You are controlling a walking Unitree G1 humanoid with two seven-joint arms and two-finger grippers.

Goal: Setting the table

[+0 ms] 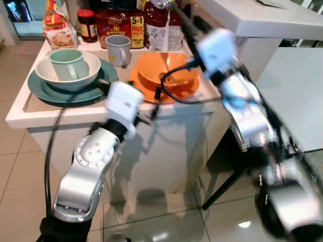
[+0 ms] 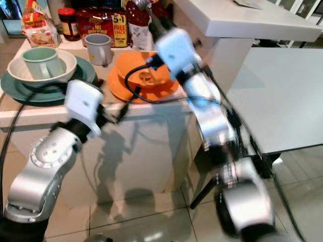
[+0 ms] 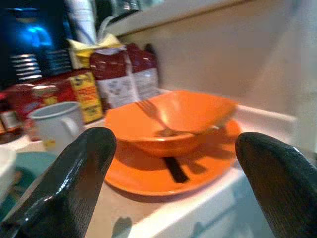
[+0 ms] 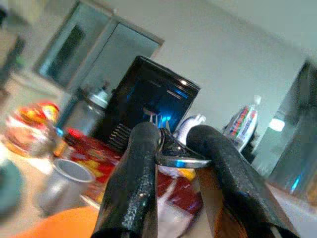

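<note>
Above orange bowl (image 1: 169,70), right tool (image 4: 171,154) grips cutlery (image 4: 174,151).

Bowl (image 1: 166,73) on plate (image 1: 146,93), fork (image 3: 154,115) inside

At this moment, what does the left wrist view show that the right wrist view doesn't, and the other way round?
Left wrist view alone: the open left gripper facing an orange bowl on an orange plate, with a fork resting in the bowl. Right wrist view alone: the right gripper shut on a shiny metal utensil, a black appliance and a plastic bottle behind it. Both: the grey mug and red food packets on the counter.
</note>
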